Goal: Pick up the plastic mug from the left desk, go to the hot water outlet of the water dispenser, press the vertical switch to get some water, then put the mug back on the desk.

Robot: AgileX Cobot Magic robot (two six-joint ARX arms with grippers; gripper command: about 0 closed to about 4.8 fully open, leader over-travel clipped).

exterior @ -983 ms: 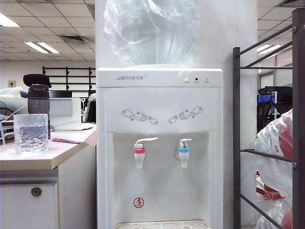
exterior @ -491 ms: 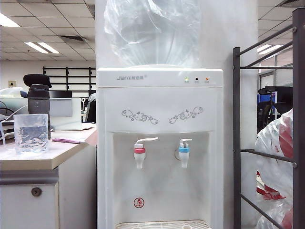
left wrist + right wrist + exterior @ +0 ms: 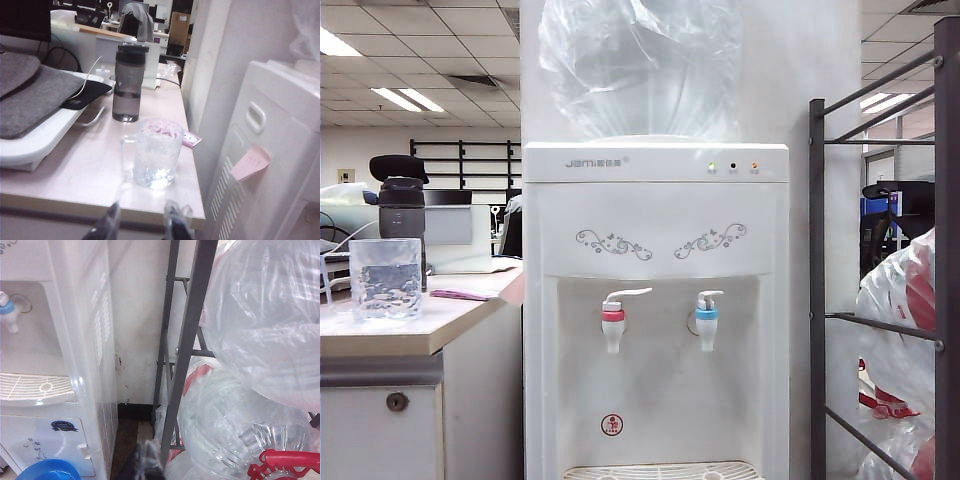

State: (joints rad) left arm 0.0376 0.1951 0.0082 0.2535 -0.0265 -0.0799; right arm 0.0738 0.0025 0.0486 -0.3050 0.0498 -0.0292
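Mug (image 3: 156,152) stands on the bench (image 3: 90,172), just ahead of the left claw (image 3: 141,220), whose fingers are spread, holding nothing. A dark bottle (image 3: 128,82) stands beyond it. Right claw (image 3: 145,460), pressed together, points down beside a grey rack (image 3: 190,340) of water jugs (image 3: 260,315).

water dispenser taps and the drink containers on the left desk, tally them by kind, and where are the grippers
Red-collared tap: 1
Blue-collared tap: 1
Clear plastic mug: 1
Dark bottle: 1
Total: 4
Left gripper: open, short of the mug.
Right gripper: shut, low beside the dispenser.
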